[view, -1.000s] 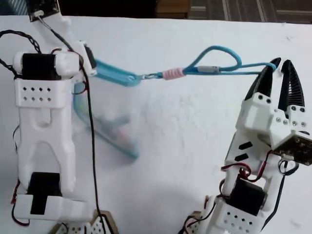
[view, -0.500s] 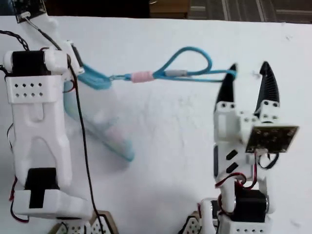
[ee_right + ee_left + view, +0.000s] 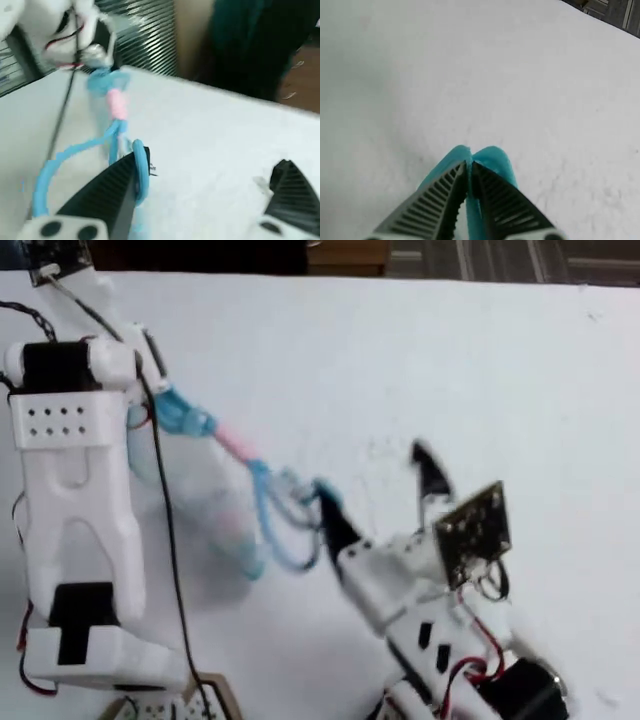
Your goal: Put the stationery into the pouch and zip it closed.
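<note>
Swinging back toward the left arm, my right pincer [image 3: 372,475] now sits low with its jaws wide apart. The blue cord [image 3: 285,540], taut a moment ago, sags in loose loops against one of its fingers. My left pincer [image 3: 468,167] is clamped on the teal corner of the clear pouch [image 3: 212,502]. That pouch lies on the white surface [image 3: 420,340] just beside the left pincer, the cord's pink bead [image 3: 232,440] between the two pincers. I cannot make out the contents.
</note>
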